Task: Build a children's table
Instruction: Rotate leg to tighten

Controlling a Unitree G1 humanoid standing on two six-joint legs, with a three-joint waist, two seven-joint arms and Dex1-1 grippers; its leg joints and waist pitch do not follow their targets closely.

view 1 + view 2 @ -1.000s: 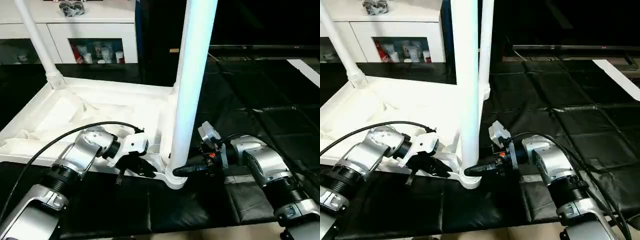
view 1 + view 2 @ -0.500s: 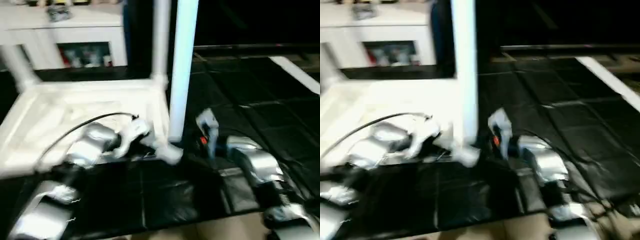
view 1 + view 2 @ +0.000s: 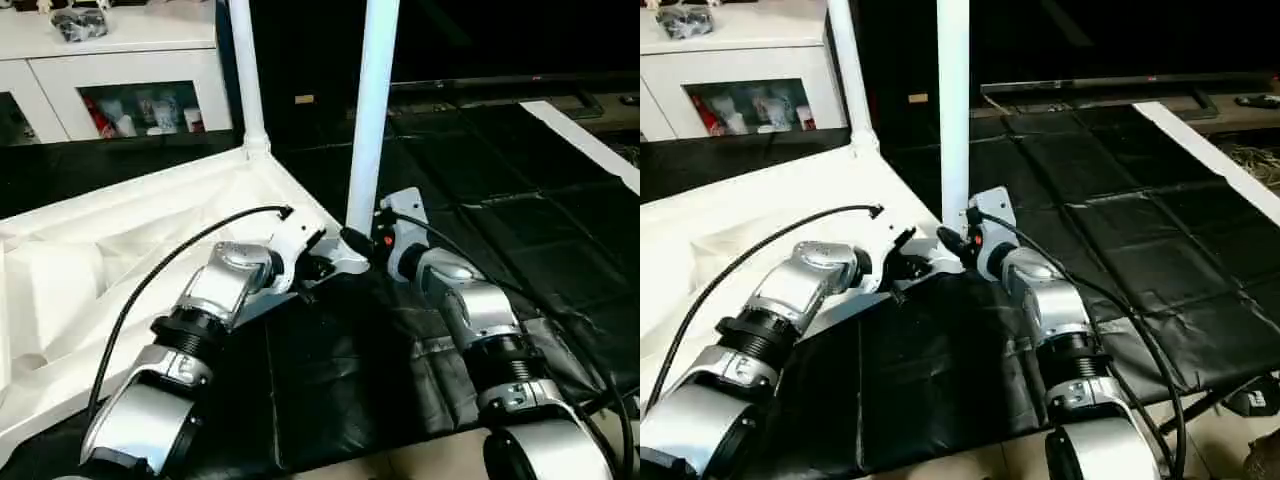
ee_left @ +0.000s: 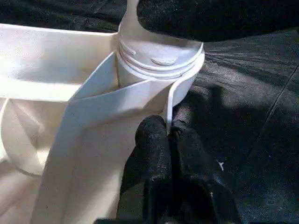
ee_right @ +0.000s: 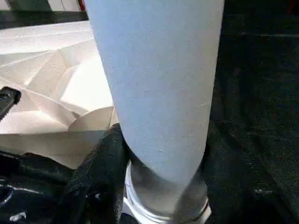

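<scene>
Forearms are reaching out from the near edge toward the upturned table top (image 3: 120,240). Left gripper (image 4: 169,135) is pinching the rim beside the corner socket (image 4: 159,58); its wrist view is showing the ribbed socket collar, hidden in the head views. Right gripper (image 3: 352,240) is grasping the near leg (image 3: 375,110) just above that socket, two fingers (image 5: 100,158) showing in its wrist view. Farther back, a second leg (image 3: 245,75) is standing upright, with a white cabinet (image 3: 110,70) beyond.

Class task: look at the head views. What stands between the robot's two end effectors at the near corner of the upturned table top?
The near leg, upright in the corner socket of the table top, stands between the left end effector and right end effector. The left eye view shows it.
</scene>
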